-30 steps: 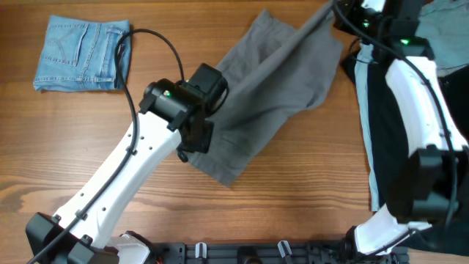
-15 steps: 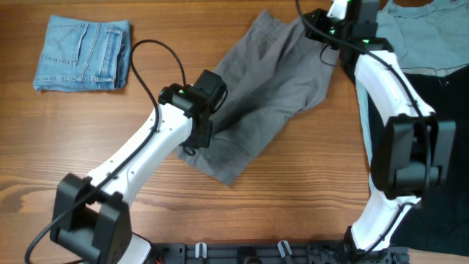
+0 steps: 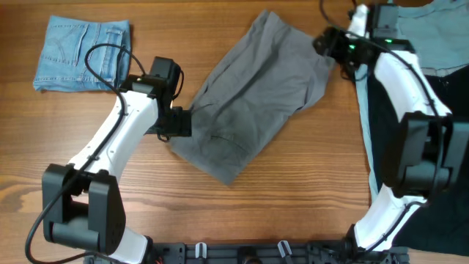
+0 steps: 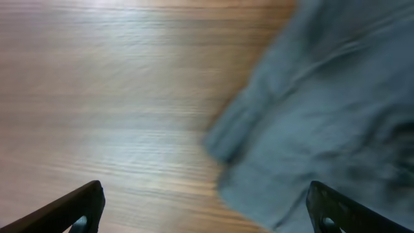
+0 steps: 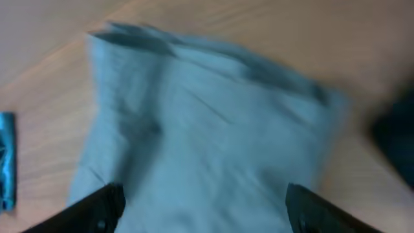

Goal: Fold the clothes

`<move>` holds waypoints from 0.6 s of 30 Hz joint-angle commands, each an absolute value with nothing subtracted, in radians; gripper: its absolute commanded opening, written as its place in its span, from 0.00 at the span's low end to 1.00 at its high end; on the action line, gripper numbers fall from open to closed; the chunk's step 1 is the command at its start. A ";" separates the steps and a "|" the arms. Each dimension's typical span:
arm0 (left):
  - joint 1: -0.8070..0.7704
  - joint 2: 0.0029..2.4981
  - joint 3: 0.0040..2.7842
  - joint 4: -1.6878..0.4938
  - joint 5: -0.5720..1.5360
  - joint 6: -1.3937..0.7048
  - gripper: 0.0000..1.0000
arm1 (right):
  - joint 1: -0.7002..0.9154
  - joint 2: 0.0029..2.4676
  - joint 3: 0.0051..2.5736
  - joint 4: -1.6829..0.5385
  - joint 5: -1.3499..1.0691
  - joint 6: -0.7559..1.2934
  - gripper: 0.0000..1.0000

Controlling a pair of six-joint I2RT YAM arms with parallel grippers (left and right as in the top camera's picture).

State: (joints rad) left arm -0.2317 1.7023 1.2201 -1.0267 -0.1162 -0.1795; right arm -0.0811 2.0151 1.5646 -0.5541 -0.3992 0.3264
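Note:
The grey-khaki shorts (image 3: 249, 95) lie spread slantwise on the wooden table, from the back centre down to the front. My left gripper (image 3: 176, 122) hovers at their lower-left edge, open, with nothing between its fingers. In the left wrist view the shorts (image 4: 330, 97) fill the right side, and the left gripper (image 4: 207, 213) stands wide over the cloth's edge and bare wood. My right gripper (image 3: 328, 45) is at the shorts' upper-right corner, open. The right wrist view is blurred. It shows the shorts (image 5: 213, 129) below the right gripper (image 5: 207, 210), its jaws apart and empty.
A folded pair of blue denim shorts (image 3: 82, 53) lies at the back left. At the right edge a pale blue-grey garment (image 3: 447, 44) and a black one (image 3: 381, 125) lie in a pile under the right arm. The table's front edge carries a black rail (image 3: 249, 253).
Both grippers have opened and let go of the shorts, which now lie flat. The left gripper has drawn back to the left, and the right one has dropped to the corner.

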 commanded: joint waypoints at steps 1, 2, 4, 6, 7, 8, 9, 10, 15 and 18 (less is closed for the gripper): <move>-0.232 1.720 1.179 -0.955 0.058 -0.060 1.00 | -0.098 1.979 1.576 -0.686 -0.401 0.284 0.84; -0.232 1.723 1.166 -0.931 0.082 -0.045 1.00 | -0.099 1.979 1.576 -0.725 -0.395 0.275 0.84; -0.232 1.731 1.134 -0.876 0.115 -0.011 1.00 | -0.099 1.979 1.576 -0.780 -0.393 0.252 0.83; -0.232 1.748 1.105 -0.834 0.119 -0.003 1.00 | -0.099 1.979 1.576 -0.818 -0.393 0.234 0.82; -0.231 1.758 1.091 -0.818 0.119 -0.003 0.99 | -0.099 1.979 1.576 -0.833 -0.393 0.235 0.81; -0.231 1.768 1.077 -0.802 0.119 -0.003 0.94 | -0.099 1.979 1.576 -0.846 -0.394 0.235 0.81; -0.231 1.797 1.040 -0.753 0.100 -0.003 0.63 | -0.099 1.979 1.576 -0.877 -0.395 0.215 0.76; -0.231 1.807 1.032 -0.738 0.089 -0.004 0.51 | -0.099 1.979 1.576 -0.882 -0.395 0.209 0.75; -0.231 1.869 1.013 -0.665 0.059 -0.010 0.07 | -0.099 1.978 1.576 -0.926 -0.395 0.183 0.70; -0.223 1.889 1.013 -0.698 -0.130 -0.138 0.04 | -0.099 1.976 1.576 -0.959 -0.394 0.181 0.68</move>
